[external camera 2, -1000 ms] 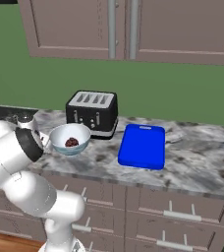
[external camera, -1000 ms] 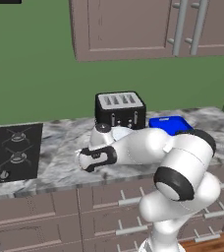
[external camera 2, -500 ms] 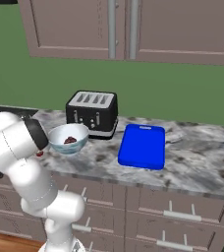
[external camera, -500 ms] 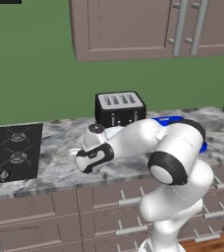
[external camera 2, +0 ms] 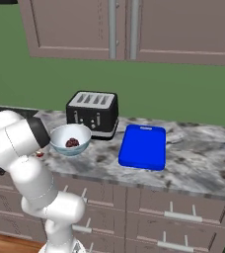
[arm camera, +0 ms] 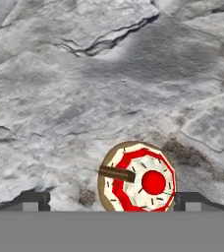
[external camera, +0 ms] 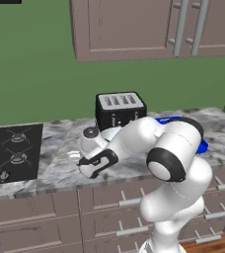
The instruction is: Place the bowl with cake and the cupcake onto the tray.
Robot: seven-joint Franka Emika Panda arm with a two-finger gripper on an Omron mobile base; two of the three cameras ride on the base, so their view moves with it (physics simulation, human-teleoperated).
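Above cupcake (arm camera: 138,178), end effector (arm camera: 111,201) now lower.

- The bowl (external camera 2: 70,140): round, pale blue-white, upright on the marble counter, just in front of the black toaster, with a small dark reddish-brown cake (external camera 2: 72,143) inside.
- The cupcake (arm camera: 137,177): tiny, seen from above, pale frosting with red rings and a red dot, sitting on the grey counter left of the bowl.
- The tray (external camera 2: 142,147): flat, bright blue, rectangular, lying bare on the counter right of the toaster.
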